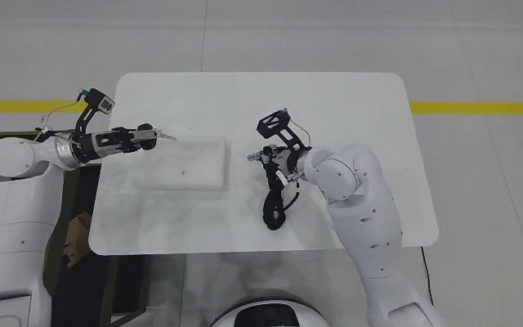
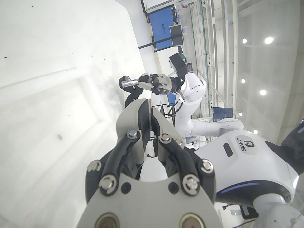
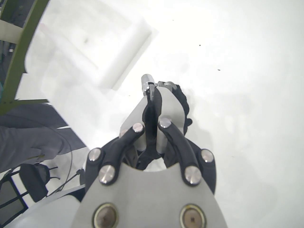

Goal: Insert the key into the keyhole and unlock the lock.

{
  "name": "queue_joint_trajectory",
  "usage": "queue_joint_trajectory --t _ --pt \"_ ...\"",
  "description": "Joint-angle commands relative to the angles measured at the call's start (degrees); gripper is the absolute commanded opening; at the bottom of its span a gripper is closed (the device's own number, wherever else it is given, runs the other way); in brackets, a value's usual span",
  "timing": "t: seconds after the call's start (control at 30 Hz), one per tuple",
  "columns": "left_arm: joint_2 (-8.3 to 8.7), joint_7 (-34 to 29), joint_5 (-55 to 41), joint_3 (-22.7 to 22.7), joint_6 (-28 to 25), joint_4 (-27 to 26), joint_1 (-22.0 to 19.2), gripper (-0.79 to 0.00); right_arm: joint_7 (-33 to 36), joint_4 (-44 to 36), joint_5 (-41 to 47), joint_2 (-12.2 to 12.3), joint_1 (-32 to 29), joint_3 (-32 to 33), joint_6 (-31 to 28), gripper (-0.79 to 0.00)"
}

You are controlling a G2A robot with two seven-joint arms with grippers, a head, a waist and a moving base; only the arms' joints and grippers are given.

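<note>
Here, left gripper [image 1: 155, 135] pinches key [image 1: 167, 136]; right gripper [image 1: 261, 154] clamps cable lock [image 1: 271, 217] over white table [image 1: 351, 106], grippers well apart.

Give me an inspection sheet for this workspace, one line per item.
Surface: white table, a few dark specks.
Job's things: key in the left gripper; lock in the right gripper; the two are apart, key not yet inserted.
Clutter: white foam block on the table between the arms.
Grippers: both sets of jaws shut on their loads.
Cables: the lock's black cable hangs down to the table.
Surroundings: yellow line on the grey floor.
</note>
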Motion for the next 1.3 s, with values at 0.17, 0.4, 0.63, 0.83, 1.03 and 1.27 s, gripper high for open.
queue_joint_trajectory --t 0.17,0.4,0.63,0.83,1.03,1.27 --pt "0.00 0.0 0.0 0.0 0.0 0.0 0.0 -0.785 -4.9 7.6 -8.6 -0.4 0.6 -3.5 0.1 -0.785" --pt "0.00 0.0 0.0 0.0 0.0 0.0 0.0 -0.785 -3.8 12.8 -9.8 -1.3 2.1 -5.4 1.3 -0.539" --pt "0.00 0.0 0.0 0.0 0.0 0.0 0.0 -0.785 0.9 9.6 -8.4 -1.5 1.3 -3.2 0.9 -0.443" --pt "0.00 0.0 0.0 0.0 0.0 0.0 0.0 -0.785 3.4 10.4 -9.2 -1.8 0.9 -3.9 0.3 -0.480" --pt "0.00 0.0 0.0 0.0 0.0 0.0 0.0 -0.785 1.2 13.2 -11.3 -2.4 2.1 -4.7 1.3 -0.579" --pt "0.00 0.0 0.0 0.0 0.0 0.0 0.0 -0.785 -0.6 15.5 -12.1 -3.2 2.7 -4.7 2.6 -0.785"
